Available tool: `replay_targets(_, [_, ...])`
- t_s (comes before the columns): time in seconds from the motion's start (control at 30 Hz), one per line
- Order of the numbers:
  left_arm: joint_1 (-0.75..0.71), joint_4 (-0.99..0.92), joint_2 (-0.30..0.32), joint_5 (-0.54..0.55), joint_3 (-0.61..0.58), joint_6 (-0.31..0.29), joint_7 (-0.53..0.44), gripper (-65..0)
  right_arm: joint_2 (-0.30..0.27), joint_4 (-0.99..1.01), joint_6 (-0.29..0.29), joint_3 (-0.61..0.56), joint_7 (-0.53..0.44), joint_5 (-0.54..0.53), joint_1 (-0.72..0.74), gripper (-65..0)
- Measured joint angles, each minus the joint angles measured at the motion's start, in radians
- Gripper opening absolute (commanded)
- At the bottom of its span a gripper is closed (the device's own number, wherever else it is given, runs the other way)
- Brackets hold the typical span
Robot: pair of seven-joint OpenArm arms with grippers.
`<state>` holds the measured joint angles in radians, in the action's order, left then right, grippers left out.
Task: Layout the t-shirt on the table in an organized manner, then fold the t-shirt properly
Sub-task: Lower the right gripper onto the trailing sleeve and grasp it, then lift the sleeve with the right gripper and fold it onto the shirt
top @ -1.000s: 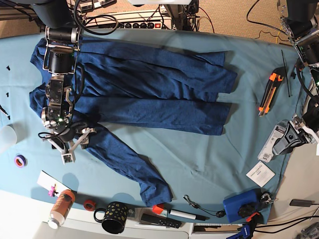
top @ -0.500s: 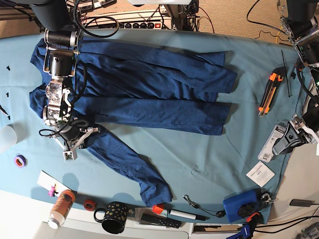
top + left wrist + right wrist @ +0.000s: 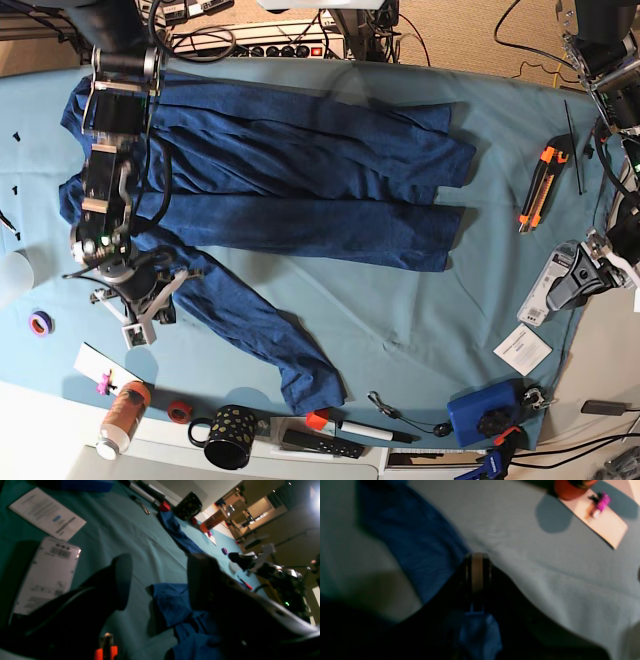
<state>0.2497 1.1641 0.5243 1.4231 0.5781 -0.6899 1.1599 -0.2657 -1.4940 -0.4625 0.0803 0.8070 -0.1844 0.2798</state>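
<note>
The dark navy t-shirt (image 3: 300,170) lies spread across the back of the teal table (image 3: 400,300). One long strip of it runs to the front edge (image 3: 300,370). My right gripper (image 3: 140,318) sits at the shirt's left lower edge. In the right wrist view its fingers (image 3: 477,557) are closed together and empty, with blue fabric (image 3: 475,630) below them, and more shirt (image 3: 420,550) lies to the left. My left gripper (image 3: 572,285) rests at the table's right edge. In the left wrist view it (image 3: 157,565) is open and empty, with shirt fabric (image 3: 175,605) beyond it.
An orange utility knife (image 3: 540,185), a white package (image 3: 545,290), a paper slip (image 3: 522,349) and a blue box (image 3: 485,415) lie on the right. A black mug (image 3: 230,437), orange bottle (image 3: 122,418), tape rolls (image 3: 40,323) and a marker (image 3: 365,431) line the front edge.
My right gripper has shifted slightly toward the front edge and left, and its arm has straightened. The shirt has barely moved. The left arm has not moved.
</note>
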Motion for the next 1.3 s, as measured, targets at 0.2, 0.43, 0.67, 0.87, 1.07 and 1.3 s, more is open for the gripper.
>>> replay_targets(0.2, [0.000,0.000,0.000,-0.001,0.000,0.000,0.000,-31.6,0.000,-0.051,0.051,0.001,-0.005,0.016,-0.037,-60.2])
replay_targets(0.43, [0.000,-0.001,-0.001,-0.001,0.000,0.000,0.000,-31.6,0.004,0.306,0.057,0.003,-0.123,0.035,0.051,-27.2])
replay_targets(0.67, [0.002,0.000,-0.002,-0.001,0.000,0.000,0.000,-31.6,0.051,0.624,0.029,0.003,-0.152,0.027,0.245,-27.3])
replay_targets(0.87, [0.002,0.000,-0.003,-0.001,0.000,0.000,0.000,-31.6,0.122,0.640,0.027,0.003,-0.126,0.025,0.266,-55.0])
replay_targets(1.07, [0.002,0.000,-0.003,-0.002,0.000,0.000,0.000,-31.6,0.127,0.615,-0.009,0.003,-0.069,0.027,0.263,-65.0])
replay_targets(1.3, [0.002,0.001,-0.002,-0.007,0.000,0.000,0.000,-31.6,0.085,0.311,-0.008,0.005,0.127,0.030,0.213,-65.0])
